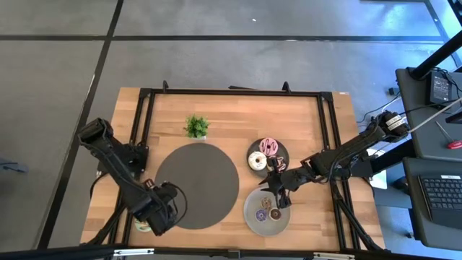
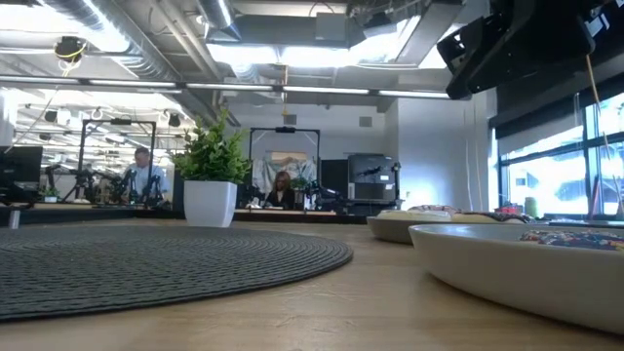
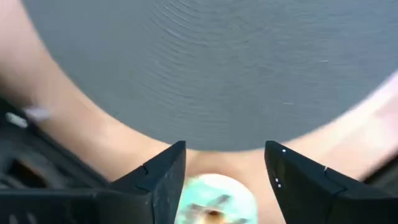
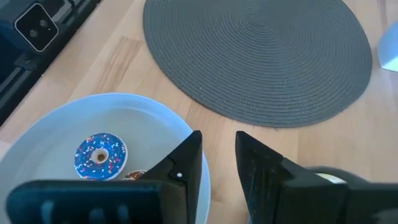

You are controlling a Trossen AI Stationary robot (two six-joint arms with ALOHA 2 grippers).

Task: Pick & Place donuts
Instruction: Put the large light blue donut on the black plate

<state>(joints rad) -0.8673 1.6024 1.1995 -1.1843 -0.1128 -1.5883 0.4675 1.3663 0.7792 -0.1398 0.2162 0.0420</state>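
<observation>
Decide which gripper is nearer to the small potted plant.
Right. The right gripper hovers by the two grey plates, diagonally across from the plant. The left gripper sits farther off, past the round mat's opposite edge.

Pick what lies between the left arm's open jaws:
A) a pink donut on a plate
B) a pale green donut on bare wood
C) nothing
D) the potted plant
B: the left wrist view shows a pale green donut on the wooden table between the spread jaws, just off the grey mat.

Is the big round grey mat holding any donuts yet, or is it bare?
Bare. From above, the mat shows only its weave; donuts sit on two plates beside it.
</observation>
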